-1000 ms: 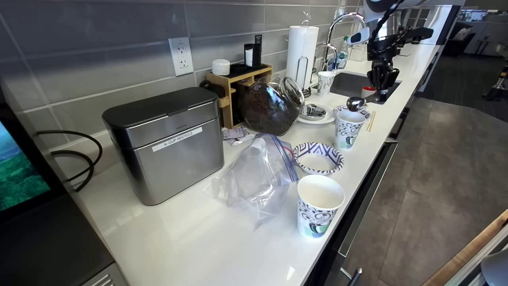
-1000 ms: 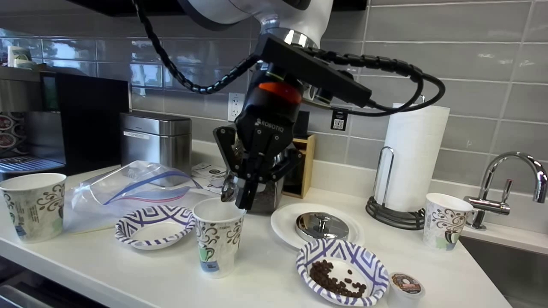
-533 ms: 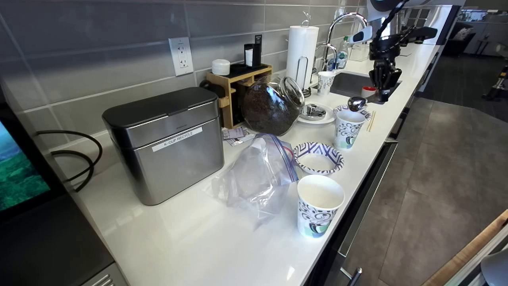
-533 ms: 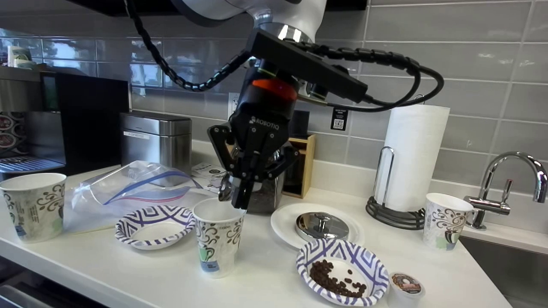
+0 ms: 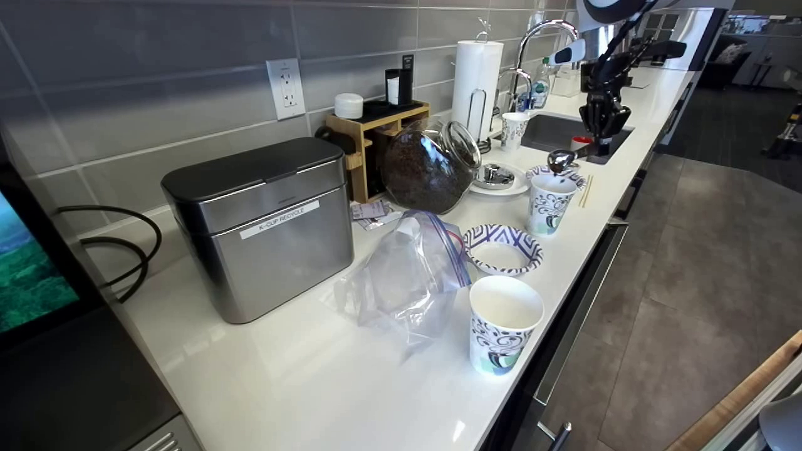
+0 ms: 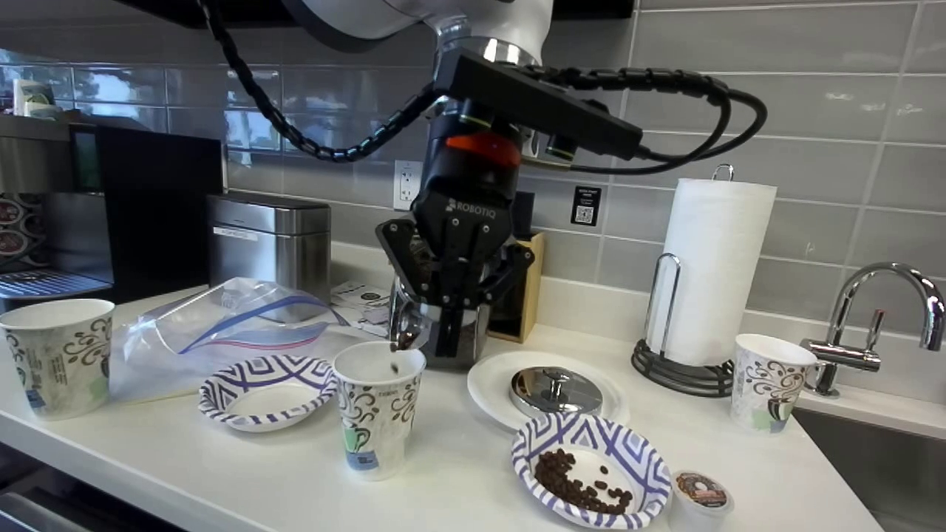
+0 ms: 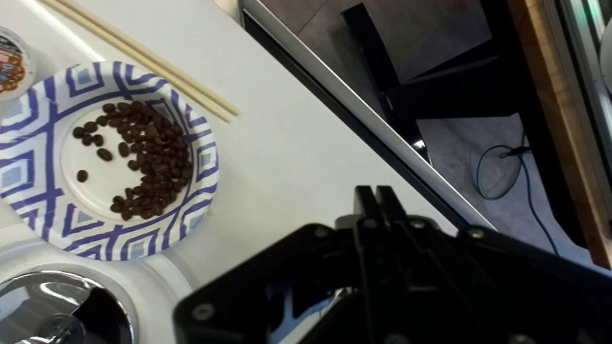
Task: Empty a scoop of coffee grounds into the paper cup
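The scoop [image 5: 559,161] is pinched by the closed jaws, with the cup [image 5: 547,212] just below at six o'clock; tilt is best added slowly, well centred (beans [image 6: 405,341] are being shed).

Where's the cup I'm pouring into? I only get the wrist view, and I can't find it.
Observer: In both exterior views, the paper cup stands upright below the scoop.
Operator: Is anything coming out?
Observer: Looks like it: dark bits show at the scoop's lip in an exterior view.
Operator: I see a shiny lid. Is there a jar?
Observer: Yes, an exterior view shows an open glass jar.
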You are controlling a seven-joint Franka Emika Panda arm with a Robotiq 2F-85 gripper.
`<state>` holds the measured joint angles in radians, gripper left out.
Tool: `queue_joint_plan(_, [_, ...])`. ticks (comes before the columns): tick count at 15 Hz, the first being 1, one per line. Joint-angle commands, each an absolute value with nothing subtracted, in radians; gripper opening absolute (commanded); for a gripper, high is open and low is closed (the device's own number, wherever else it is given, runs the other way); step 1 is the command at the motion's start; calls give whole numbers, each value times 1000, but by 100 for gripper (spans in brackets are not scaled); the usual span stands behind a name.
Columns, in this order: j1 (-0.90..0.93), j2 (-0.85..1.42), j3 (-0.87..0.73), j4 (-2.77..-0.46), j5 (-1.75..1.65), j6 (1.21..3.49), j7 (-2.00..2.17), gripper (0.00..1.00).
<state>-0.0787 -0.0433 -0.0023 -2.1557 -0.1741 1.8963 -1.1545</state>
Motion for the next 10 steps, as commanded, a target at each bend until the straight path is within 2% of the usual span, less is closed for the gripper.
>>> queue_joint_plan(1, [-56,-91,-13,-2214,-224,1980,-1114,1])
queue_joint_plan(10, [-34,-149,-10,-2265,-206,2018,-1113,1])
